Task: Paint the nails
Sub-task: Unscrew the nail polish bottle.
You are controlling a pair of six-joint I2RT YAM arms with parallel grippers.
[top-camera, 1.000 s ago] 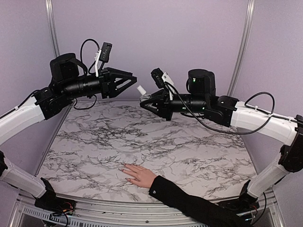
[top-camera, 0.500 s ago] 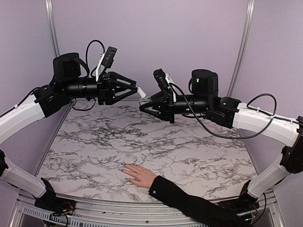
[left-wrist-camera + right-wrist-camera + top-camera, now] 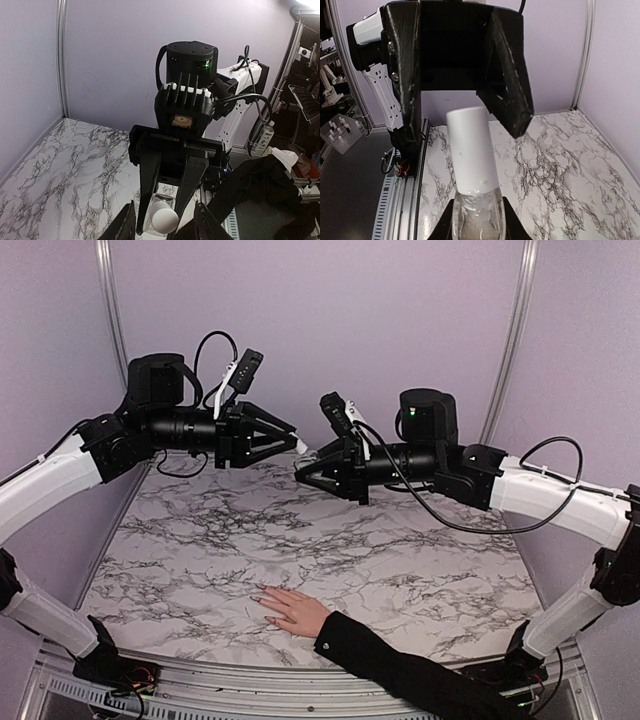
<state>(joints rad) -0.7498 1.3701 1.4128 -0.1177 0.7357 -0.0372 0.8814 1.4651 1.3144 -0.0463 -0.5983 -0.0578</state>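
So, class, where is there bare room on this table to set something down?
Free: the table between the left wall and the hand, and the stretch right of the sleeve. Crowded: the near centre edge, and mid-air at the back, where the left pincer and right pincer meet at the bottle.

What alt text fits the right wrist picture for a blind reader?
A small clear bottle with a tall white cap, held at the bottom edge by the right gripper, points at the left gripper, whose black fingers stand open around the cap. Behind lie a marble table and a purple wall.
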